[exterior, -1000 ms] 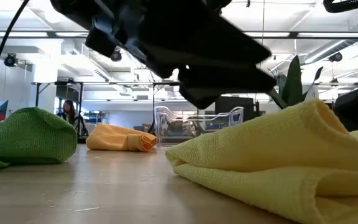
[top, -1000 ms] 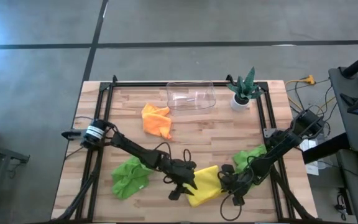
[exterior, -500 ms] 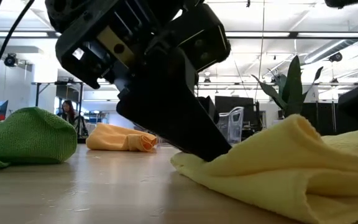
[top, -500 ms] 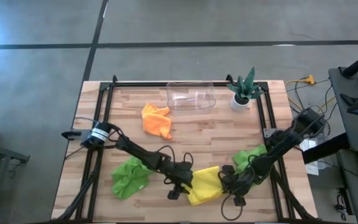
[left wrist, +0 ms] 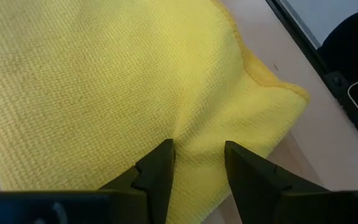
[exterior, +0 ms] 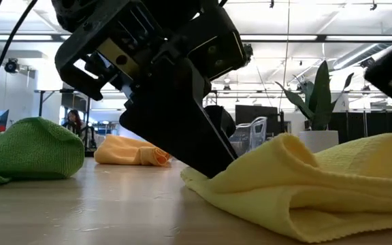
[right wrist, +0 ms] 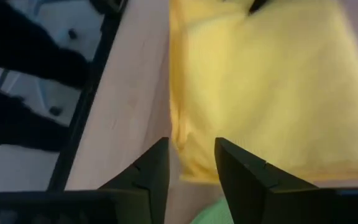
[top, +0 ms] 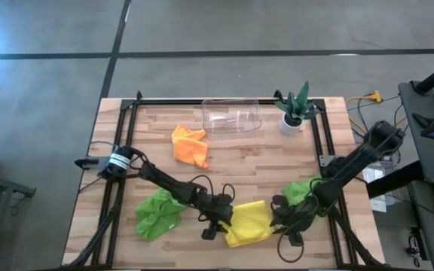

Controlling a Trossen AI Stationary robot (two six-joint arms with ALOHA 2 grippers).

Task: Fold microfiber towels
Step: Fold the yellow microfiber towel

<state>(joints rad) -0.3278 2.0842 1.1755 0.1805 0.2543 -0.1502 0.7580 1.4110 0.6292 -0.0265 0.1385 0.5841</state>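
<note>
The yellow towel (top: 249, 223) lies rumpled at the lower middle of the bench (top: 232, 162) in the high view, between both arms. The left gripper (left wrist: 196, 163) presses on its left edge, fingers (left wrist: 156, 171) partly apart with cloth bunched between the tips — whether they pinch it I cannot tell. The right gripper (right wrist: 191, 158) sits at the towel's right edge, fingers (right wrist: 241, 171) parted and empty. One green towel (top: 159, 213) lies lower left, another (top: 304, 190) just right of the yellow one, the orange towel (top: 190, 145) upper middle.
</note>
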